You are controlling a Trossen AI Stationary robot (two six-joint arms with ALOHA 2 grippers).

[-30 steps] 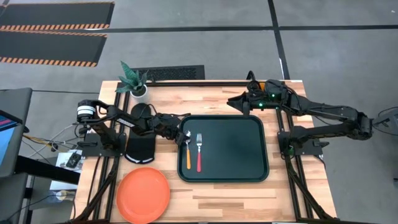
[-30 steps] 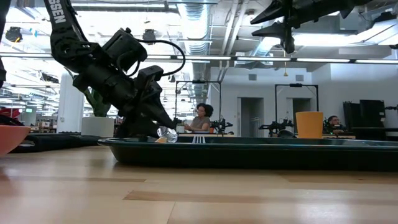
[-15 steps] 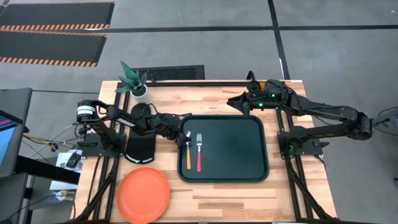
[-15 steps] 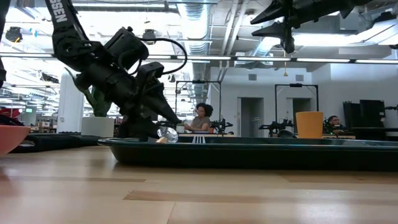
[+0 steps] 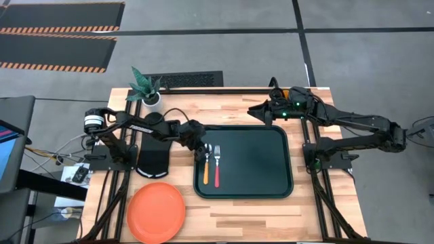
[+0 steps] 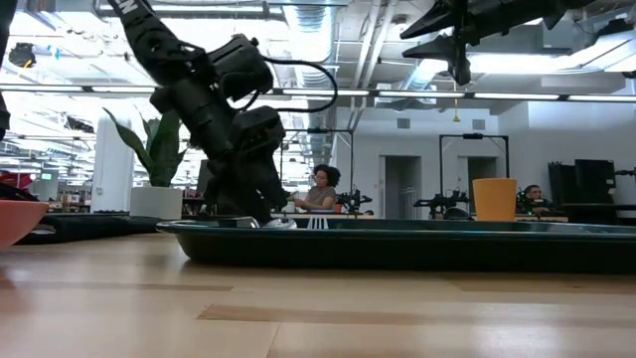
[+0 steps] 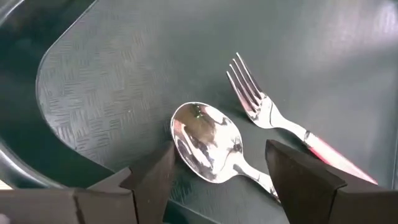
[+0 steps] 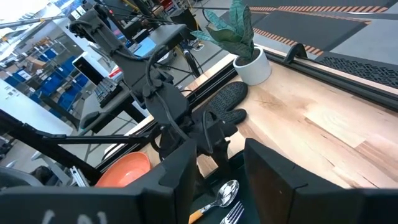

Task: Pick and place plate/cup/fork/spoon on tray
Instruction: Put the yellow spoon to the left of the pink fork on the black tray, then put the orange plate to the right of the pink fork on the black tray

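The spoon (image 5: 205,169), with a silver bowl (image 7: 205,140) and an orange handle, and the red-handled fork (image 5: 217,166) lie side by side on the left part of the dark tray (image 5: 271,163). My left gripper (image 5: 203,150) is open just above the spoon. Its fingers stand on either side of the bowl in the left wrist view (image 7: 219,148). The orange-red plate (image 5: 156,211) lies on the table at the near left. The cup (image 6: 494,199) shows beyond the tray in the low view. My right gripper (image 5: 256,112) is open and empty, raised over the tray's far edge.
A black oven mitt (image 5: 153,160) lies left of the tray, under my left arm. A potted plant (image 5: 146,88) stands at the far left corner. The tray's right part is bare. A person (image 6: 320,189) sits in the room beyond the table.
My left gripper has stayed over the tray's left part, and has tipped to point more steeply down. The spoon's handle and the fork lie where they were.
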